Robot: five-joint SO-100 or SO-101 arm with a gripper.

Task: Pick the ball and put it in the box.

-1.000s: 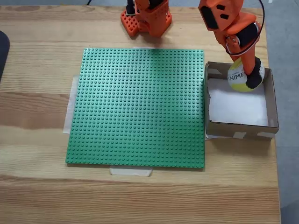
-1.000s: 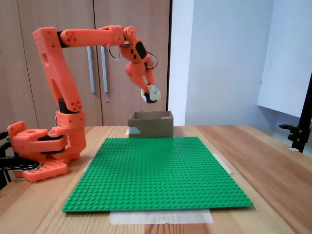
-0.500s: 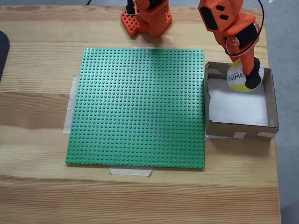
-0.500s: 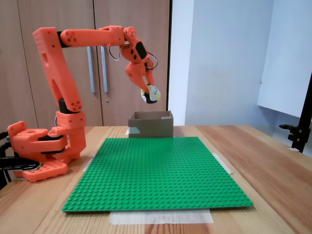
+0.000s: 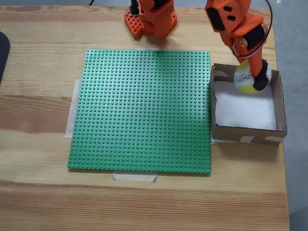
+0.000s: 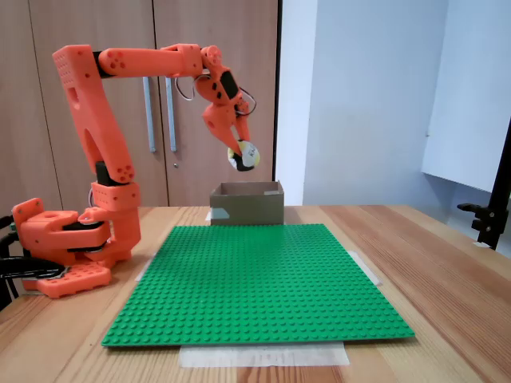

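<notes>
The pincer (image 5: 255,77) is seen clamped around the ball (image 5: 246,79), whose yellow, white and black patches show between the orange fingers; in a fixed view from the side the ball (image 6: 244,156) is held in the air, clear above the box (image 6: 247,203) and not touching it. From above, the ball is placed over the far part of the box (image 5: 279,108), near its back wall, with the white floor exposed below and in front of it. The box is set on the desk (image 5: 38,43) just beside the right edge of a green studded baseplate (image 5: 142,110), its near wall marked with pale tape strips. The baseplate is fastened with tape strips at its left and near edges, and nothing is carried on it. The orange arm (image 6: 152,60) is stretched from its base (image 6: 60,247) at the left of the side view, across to the box. Wooden cupboard doors (image 6: 88,24) and a pale wall are seen behind. A dark object (image 5: 3,53) is cut off at the left edge of the view from above.
</notes>
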